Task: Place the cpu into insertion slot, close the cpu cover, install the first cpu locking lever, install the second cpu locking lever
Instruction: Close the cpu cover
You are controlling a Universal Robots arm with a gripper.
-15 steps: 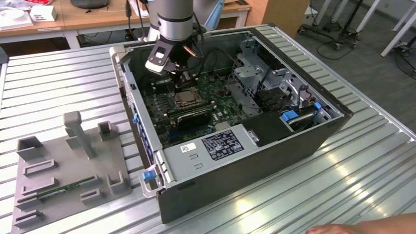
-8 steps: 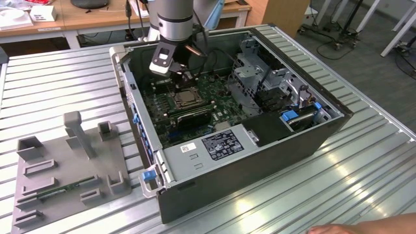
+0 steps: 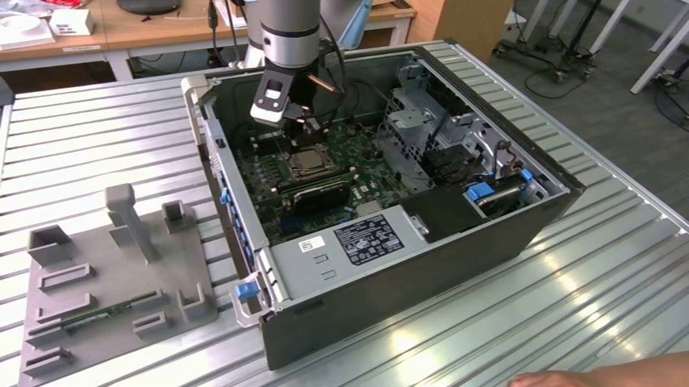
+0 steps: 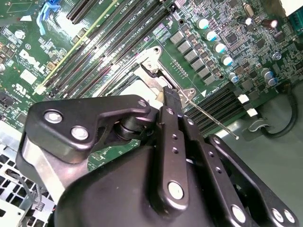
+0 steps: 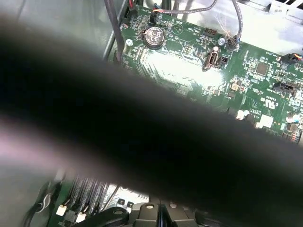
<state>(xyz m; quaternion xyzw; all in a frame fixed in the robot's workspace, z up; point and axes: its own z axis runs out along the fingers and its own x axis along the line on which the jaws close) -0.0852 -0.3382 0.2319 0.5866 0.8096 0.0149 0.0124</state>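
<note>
Resting at the near table edge: a person's hand [image 3: 603,377]. A grey fixture tray w/ upright blocks [image 3: 108,274] lies on the ribbed metal table [image 3: 603,266], at the exterior view's left of the open black PC case [image 3: 431,258]. Inside, on the green motherboard [image 3: 361,145], the small square silvery-grey cpu [image 3: 305,164] sits in the dark-rimmed square insertion slot [image 3: 286,157]. The black gripper [image 3: 312,126] hangs just beyond it – its tip by a thin metal locking lever [image 4: 203,113] in the second wrist view. Closed – on nothing.
</note>
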